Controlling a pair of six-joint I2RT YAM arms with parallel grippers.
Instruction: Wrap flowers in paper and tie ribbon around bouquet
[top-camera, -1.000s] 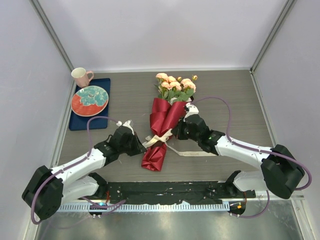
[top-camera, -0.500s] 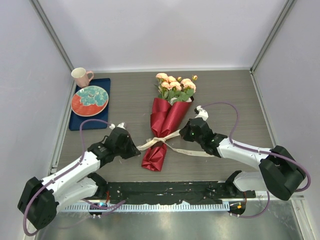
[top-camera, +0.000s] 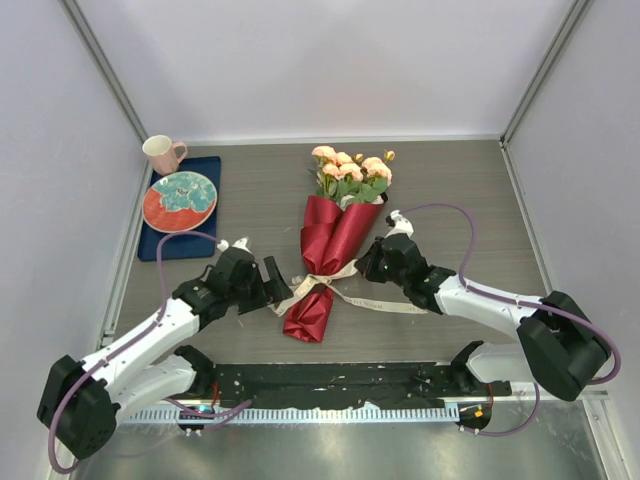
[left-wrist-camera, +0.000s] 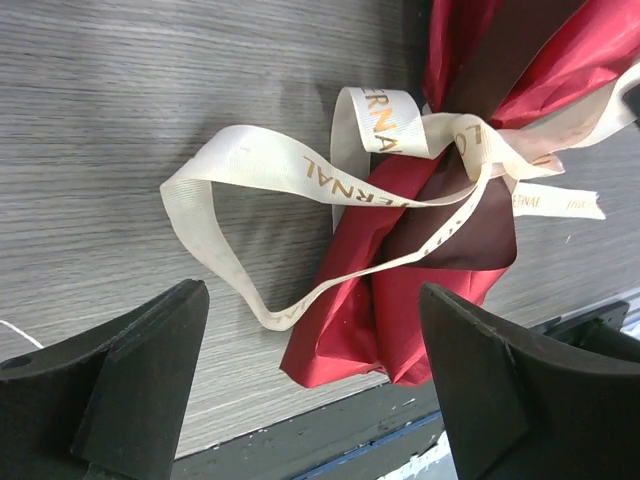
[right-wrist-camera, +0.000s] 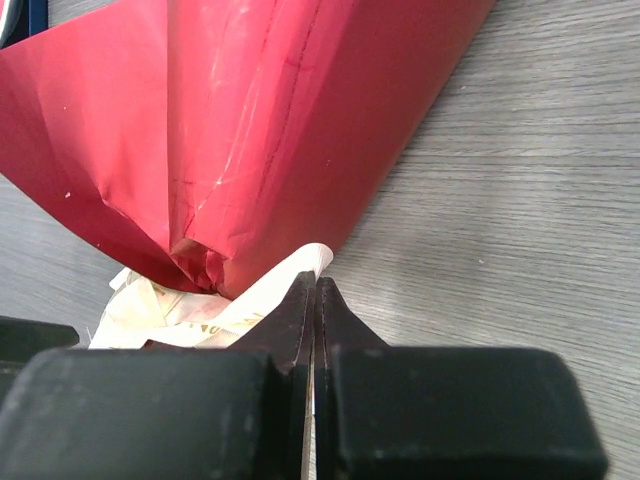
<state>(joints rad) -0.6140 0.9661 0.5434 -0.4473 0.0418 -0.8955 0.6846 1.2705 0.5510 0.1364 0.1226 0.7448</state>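
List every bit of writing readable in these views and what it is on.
"ERNAL": gold letters on the ribbon, the rest hidden by a fold.
"ERNA": the same ribbon's upper loop, cut off by the curl.
Print on the ribbon tail beside the paper: small, ending in "NAL".
A few more letters show on the ribbon near the knot.

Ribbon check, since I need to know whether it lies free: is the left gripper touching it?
Apart. The left wrist view shows the left gripper open, its fingers clear of the ribbon loop lying on the table between them.
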